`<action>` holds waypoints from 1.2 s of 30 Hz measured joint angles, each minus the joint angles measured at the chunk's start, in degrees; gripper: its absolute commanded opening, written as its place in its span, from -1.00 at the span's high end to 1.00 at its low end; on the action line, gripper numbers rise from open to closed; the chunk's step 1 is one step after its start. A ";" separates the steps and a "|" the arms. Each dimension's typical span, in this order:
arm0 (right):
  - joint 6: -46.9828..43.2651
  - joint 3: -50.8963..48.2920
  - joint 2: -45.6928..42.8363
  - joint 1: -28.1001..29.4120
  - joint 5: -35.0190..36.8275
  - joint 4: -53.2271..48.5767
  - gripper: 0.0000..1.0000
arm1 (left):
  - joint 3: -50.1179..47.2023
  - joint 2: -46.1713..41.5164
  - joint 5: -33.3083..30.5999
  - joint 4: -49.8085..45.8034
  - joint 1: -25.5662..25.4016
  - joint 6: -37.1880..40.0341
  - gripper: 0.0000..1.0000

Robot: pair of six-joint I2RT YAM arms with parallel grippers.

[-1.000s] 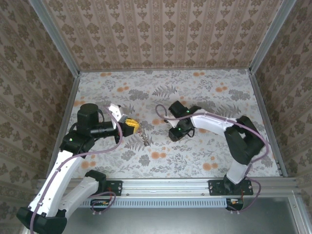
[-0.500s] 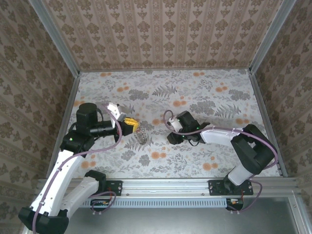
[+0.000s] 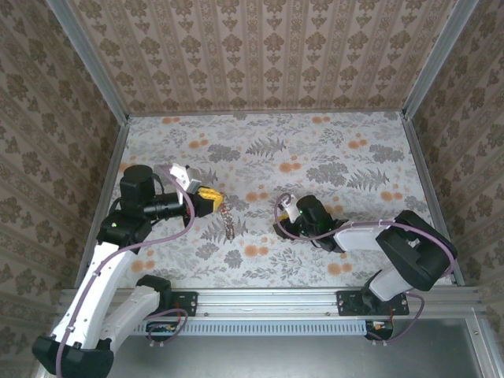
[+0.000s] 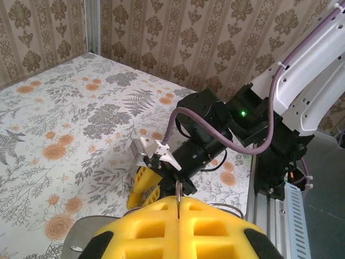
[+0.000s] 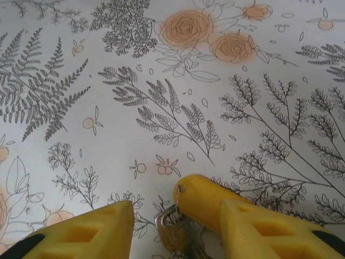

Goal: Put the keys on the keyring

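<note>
Found the keys point(image 5: 175, 231) lying on the table point(image 5: 161, 81), in the gap between the fingers of the right gripper point(image 5: 178, 213), yellow head touching or just beside one finger, metal part cut off by the bottom edge. Could not count the keys, too bunched to separate. Noted those jaws standing apart, clamped on nothing. From above, made out the right gripper point(image 3: 282, 227) low over the table, fingertips hard to pick out. Traced the keyring point(image 3: 227, 220) as a thin brownish strand hanging from the left gripper point(image 3: 211, 198), lower end hanging free above the table, loop shape unreadable. Saw those jaws pressed together on the keyring point(image 4: 178, 194), a mere metal sliver showing in the seam, the rest hidden.
</note>
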 measured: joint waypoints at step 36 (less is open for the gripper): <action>-1.36 -1.33 5.11 0.46 0.13 7.10 0.83 | -0.22 -0.04 0.39 0.42 0.37 -0.55 1.00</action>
